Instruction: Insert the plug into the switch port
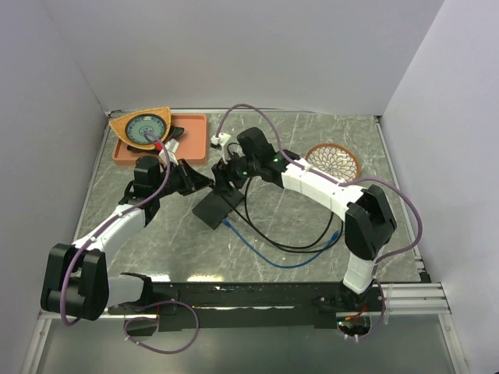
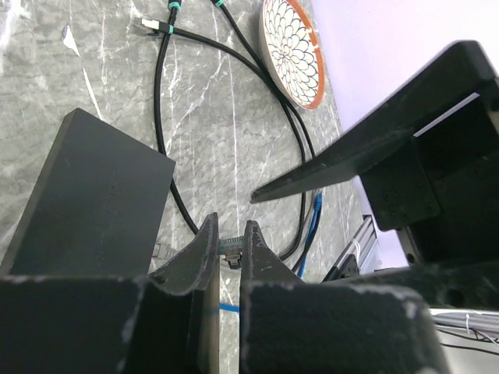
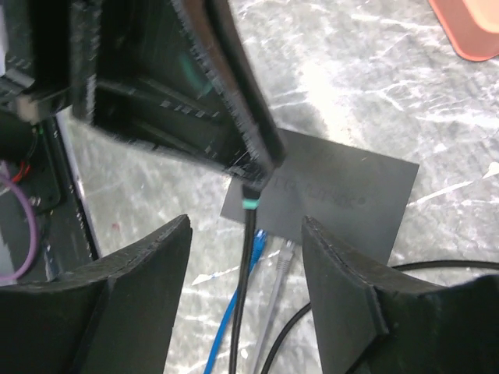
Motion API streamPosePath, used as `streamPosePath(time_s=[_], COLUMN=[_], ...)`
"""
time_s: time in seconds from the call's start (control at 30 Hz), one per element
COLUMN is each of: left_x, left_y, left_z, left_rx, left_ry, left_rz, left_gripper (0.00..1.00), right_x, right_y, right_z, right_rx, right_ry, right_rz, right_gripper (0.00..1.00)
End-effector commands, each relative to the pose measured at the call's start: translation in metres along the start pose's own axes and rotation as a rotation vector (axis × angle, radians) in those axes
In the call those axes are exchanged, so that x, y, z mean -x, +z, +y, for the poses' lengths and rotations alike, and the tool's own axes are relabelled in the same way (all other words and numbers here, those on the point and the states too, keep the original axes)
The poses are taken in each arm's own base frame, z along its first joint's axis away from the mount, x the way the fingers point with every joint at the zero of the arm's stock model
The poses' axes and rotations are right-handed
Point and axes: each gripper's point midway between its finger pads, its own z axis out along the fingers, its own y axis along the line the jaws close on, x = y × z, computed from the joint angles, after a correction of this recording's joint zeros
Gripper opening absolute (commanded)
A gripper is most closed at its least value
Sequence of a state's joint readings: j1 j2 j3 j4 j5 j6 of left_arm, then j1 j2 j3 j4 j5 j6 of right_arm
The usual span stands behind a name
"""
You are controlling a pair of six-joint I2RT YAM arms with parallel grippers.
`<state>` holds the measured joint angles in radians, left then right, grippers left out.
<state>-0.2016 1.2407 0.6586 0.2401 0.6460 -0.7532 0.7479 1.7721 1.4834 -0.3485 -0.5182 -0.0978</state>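
Note:
The flat black switch box [image 1: 217, 207] lies at the table's middle. It also shows in the left wrist view [image 2: 86, 195] and the right wrist view [image 3: 343, 195]. Its ports are not discernible. A blue plug [image 3: 258, 243] and a grey plug [image 3: 285, 257] sit at its near edge. My left gripper [image 1: 203, 181] [image 2: 228, 227] is shut on the plug [image 2: 230, 251] of a black cable [image 3: 248, 265] with a teal band, held above the box's left end. My right gripper [image 1: 225, 177] [image 3: 245, 257] is open, close beside the left one, with the hanging cable between its fingers.
An orange tray [image 1: 195, 144] with a patterned plate stands at the back left. A patterned bowl [image 1: 333, 161] [image 2: 291, 47] sits at the back right. Black and blue cables [image 1: 288, 249] loop over the table in front of the box. A second loose plug [image 2: 152, 26] lies farther off.

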Motion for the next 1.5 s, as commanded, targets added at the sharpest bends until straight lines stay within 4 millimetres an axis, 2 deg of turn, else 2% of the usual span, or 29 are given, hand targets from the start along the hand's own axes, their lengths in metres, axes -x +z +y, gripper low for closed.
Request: streamPosePath(time_s=[0.0,0.07,0.13,0.3,0.33,0.4,0.43,0.47,0.53,0.6,0.63,0.67,0.7,0.73,0.93,1.03,1.17,1.33,1.47], left_x=[0.021,0.022,0.022,0.021,0.022,0.022,0.021,0.022,0.022,0.024,0.026,0.03,0.036,0.04,0.061,0.063,0.054,0.047,0.039], left_y=[-0.003,-0.004,-0.005,-0.005,-0.005,-0.005,-0.005,-0.005,-0.006,-0.007,-0.007,-0.007,-0.007,-0.007,-0.007,-0.011,-0.016,-0.026,-0.035], left_z=[-0.018,-0.021,-0.021,-0.022,-0.023,-0.023,-0.024,-0.023,-0.022,-0.023,-0.024,-0.025,-0.029,-0.031,-0.037,-0.044,-0.055,-0.078,-0.096], left_rx=[-0.032,-0.041,-0.041,-0.044,-0.05,-0.05,-0.051,-0.045,-0.042,-0.042,-0.043,-0.037,-0.041,-0.039,-0.01,-0.035,-0.109,-0.234,-0.341], left_ry=[0.033,0.039,0.037,0.036,0.041,0.041,0.044,0.045,0.051,0.06,0.067,0.072,0.088,0.098,0.163,0.198,0.249,0.313,0.334], left_rz=[-0.055,-0.058,-0.06,-0.057,-0.058,-0.058,-0.057,-0.061,-0.062,-0.074,-0.081,-0.095,-0.108,-0.113,-0.148,-0.166,-0.16,-0.17,-0.169], left_gripper=[0.01,0.01,0.01,0.01,0.01,0.01,0.01,0.01,0.01,0.14,0.22,0.42,0.52,0.7,0.99,0.96,0.96,0.96,0.99], right_x=[0.021,0.021,0.021,0.023,0.025,0.025,0.027,0.027,0.028,0.028,0.027,0.027,0.027,0.027,0.025,0.026,0.026,0.031,0.033], right_y=[0.011,0.014,0.016,0.02,0.021,0.024,0.024,0.023,0.022,0.019,0.018,0.015,0.013,0.01,-0.014,-0.03,-0.049,-0.073,-0.083], right_z=[-0.005,-0.007,-0.007,-0.006,-0.006,-0.007,-0.008,-0.009,-0.009,-0.013,-0.013,-0.015,-0.015,-0.014,-0.016,-0.013,0.0,0.018,0.029], right_rx=[-0.024,-0.022,-0.021,-0.012,-0.014,-0.019,-0.026,-0.03,-0.036,-0.058,-0.064,-0.076,-0.078,-0.078,-0.04,0.042,0.194,0.383,0.487], right_ry=[-0.013,-0.016,-0.015,0.003,0.002,0.018,0.018,0.022,0.02,0.012,0.01,0.003,0.0,-0.005,0.026,0.048,0.065,0.062,0.066], right_rz=[-0.051,-0.05,-0.049,-0.07,-0.077,-0.078,-0.083,-0.085,-0.087,-0.085,-0.08,-0.079,-0.079,-0.08,-0.104,-0.133,-0.144,-0.17,-0.177], right_gripper=[0.63,0.62,0.53,0.46,0.34,0.17,0.05,0.01,0.0,0.0,0.0,0.0,0.0,0.0,0.0,0.0,0.0,0.0,0.0])
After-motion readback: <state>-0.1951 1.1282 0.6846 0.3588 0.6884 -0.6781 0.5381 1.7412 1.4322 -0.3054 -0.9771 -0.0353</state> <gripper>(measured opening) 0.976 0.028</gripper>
